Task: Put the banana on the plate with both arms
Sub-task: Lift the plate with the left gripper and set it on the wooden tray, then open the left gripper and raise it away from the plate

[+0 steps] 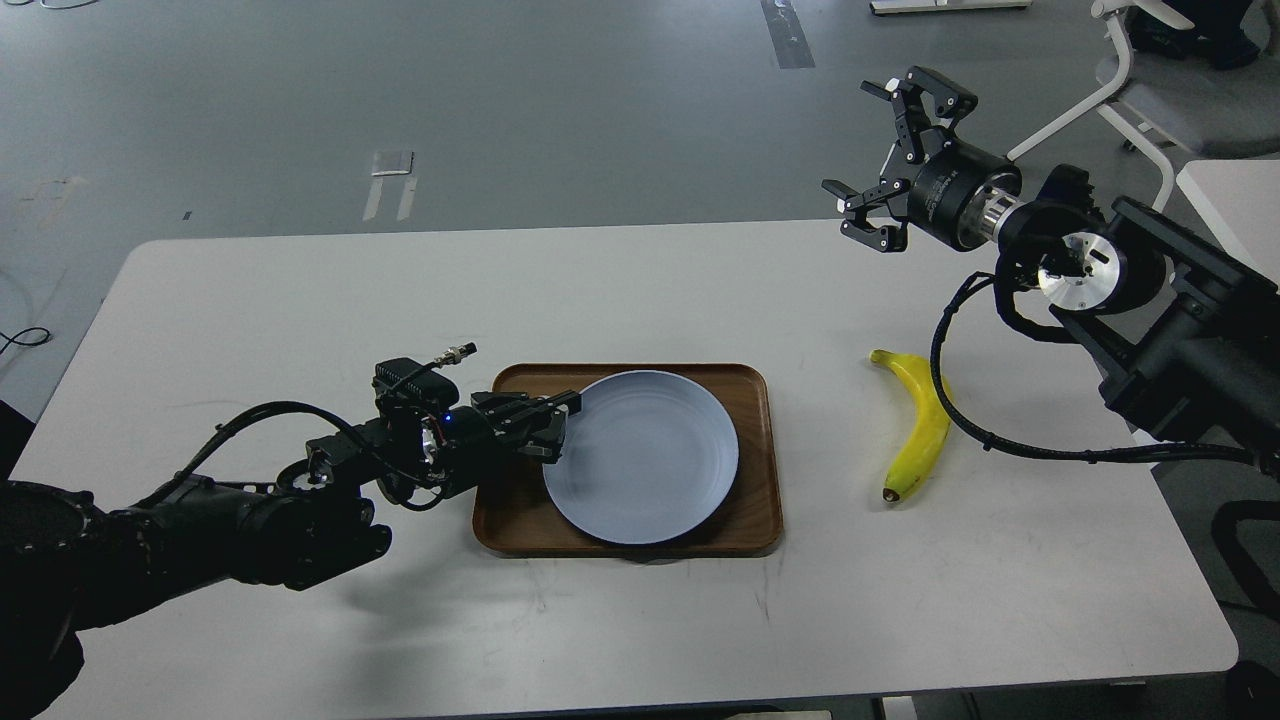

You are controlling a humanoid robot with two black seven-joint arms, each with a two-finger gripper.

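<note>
The pale blue-grey plate point(645, 455) lies flat in the brown wooden tray point(765, 505) at the table's middle. My left gripper point(556, 424) reaches in from the left and is opening to let go of the plate's left rim. The yellow banana point(920, 425) lies on the table to the right of the tray, dark tip toward me, with a black cable of my right arm crossing it. My right gripper point(857, 150) is open and empty. It hangs high over the table's far right edge, well behind the banana.
The white table point(300, 300) bears the tray and the banana. A white chair point(1150, 90) stands on the floor at the back right. The corner of another white table point(1235, 200) shows at the right edge.
</note>
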